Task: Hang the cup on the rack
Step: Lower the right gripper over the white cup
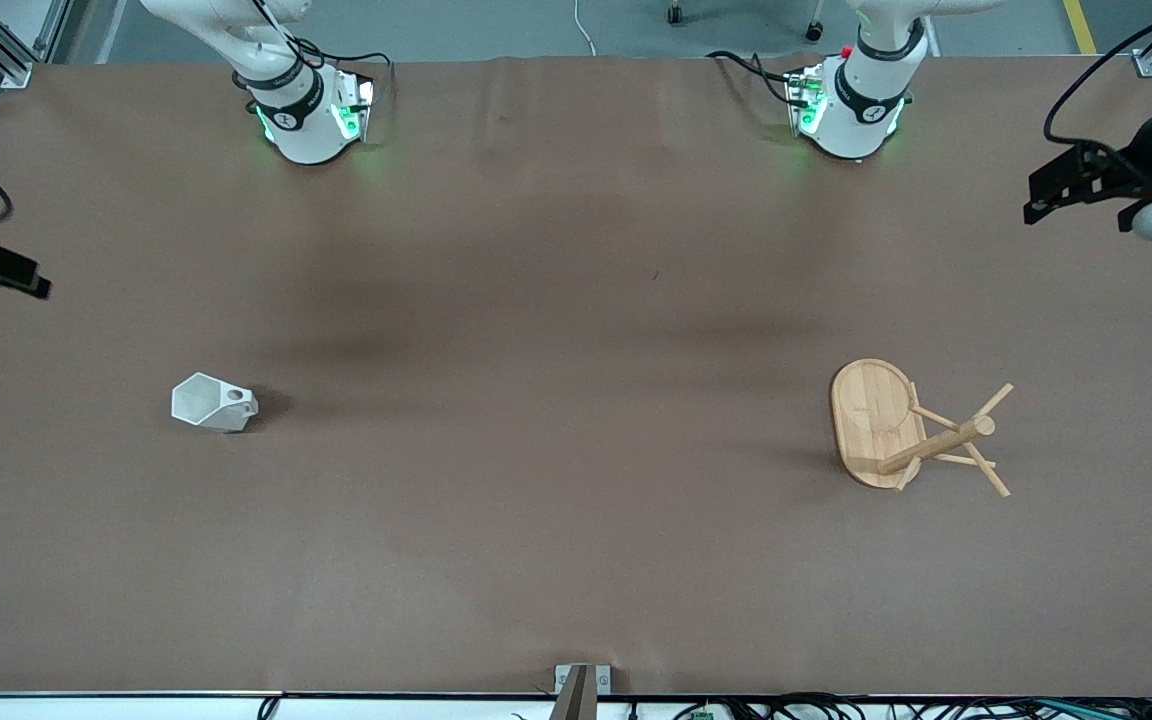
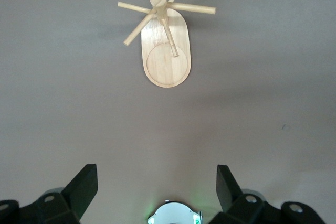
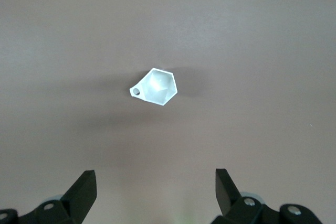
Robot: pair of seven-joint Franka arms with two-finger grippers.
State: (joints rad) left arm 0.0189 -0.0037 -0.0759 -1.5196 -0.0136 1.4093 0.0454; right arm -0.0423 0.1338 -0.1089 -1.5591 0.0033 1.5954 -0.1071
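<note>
The white faceted cup (image 1: 214, 402) stands upright on the brown table toward the right arm's end, its pierced handle pointing toward the table's middle. It also shows in the right wrist view (image 3: 155, 86). The bamboo rack (image 1: 896, 425) stands on its oval base toward the left arm's end, its pegs bare; the left wrist view shows it from above (image 2: 165, 40). My right gripper (image 1: 11, 272) hangs open and empty high over the table's edge, well apart from the cup (image 3: 156, 182). My left gripper (image 1: 1041, 195) hangs open and empty high over the other edge (image 2: 157, 182).
The two arm bases (image 1: 311, 115) (image 1: 851, 105) stand along the table's edge farthest from the front camera. A small metal bracket (image 1: 576, 688) sits at the middle of the nearest edge. Cables run along that edge.
</note>
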